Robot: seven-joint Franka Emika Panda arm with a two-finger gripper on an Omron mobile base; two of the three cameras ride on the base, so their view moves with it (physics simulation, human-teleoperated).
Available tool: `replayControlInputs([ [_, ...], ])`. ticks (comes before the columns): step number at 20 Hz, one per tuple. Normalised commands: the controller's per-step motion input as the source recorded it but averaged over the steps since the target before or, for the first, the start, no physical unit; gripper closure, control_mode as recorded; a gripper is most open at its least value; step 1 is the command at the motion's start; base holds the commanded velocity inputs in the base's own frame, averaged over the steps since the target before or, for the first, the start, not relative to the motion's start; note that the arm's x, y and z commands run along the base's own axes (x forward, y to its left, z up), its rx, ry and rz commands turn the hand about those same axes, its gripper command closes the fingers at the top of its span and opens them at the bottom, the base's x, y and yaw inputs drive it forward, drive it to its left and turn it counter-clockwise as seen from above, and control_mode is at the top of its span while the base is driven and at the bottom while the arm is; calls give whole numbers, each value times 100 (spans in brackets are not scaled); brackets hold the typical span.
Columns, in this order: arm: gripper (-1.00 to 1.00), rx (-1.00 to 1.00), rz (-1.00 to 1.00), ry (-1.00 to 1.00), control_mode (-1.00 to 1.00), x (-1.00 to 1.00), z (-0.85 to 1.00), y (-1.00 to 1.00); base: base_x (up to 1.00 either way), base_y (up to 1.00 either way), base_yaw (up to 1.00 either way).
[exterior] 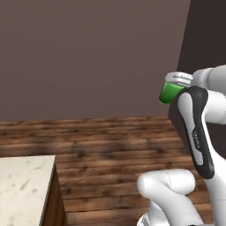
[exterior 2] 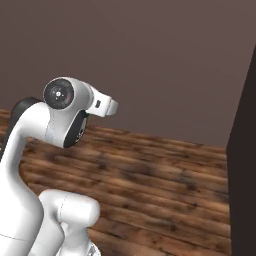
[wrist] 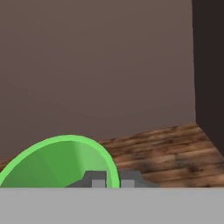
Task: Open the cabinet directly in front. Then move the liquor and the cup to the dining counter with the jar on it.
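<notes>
Green cup [wrist: 61, 164] pinched between fingers [wrist: 98, 179]

Cup [exterior: 170, 92]: upper part hidden behind tool [exterior: 180, 79] and forearm in left base view; in hand view the grey band cuts off its lower half. Desk [exterior: 24, 185]: just a corner, cut by left and bottom edges. Fingertips [wrist: 98, 180] barely visible.

wooden plank floor [exterior: 110, 145]; plain brown wall [exterior: 88, 53] behind
</notes>
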Motion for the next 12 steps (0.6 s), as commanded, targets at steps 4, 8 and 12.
replayControlInputs([
  [4, 100, 0, 0, 0, 100, 0, 0, 0, 100, 0, 2],
  [8, 100, 0, 0, 0, 100, 0, 0, 0, 100, 0, 1],
  [12, 100, 0, 0, 0, 100, 0, 0, 0, 100, 0, 2],
])
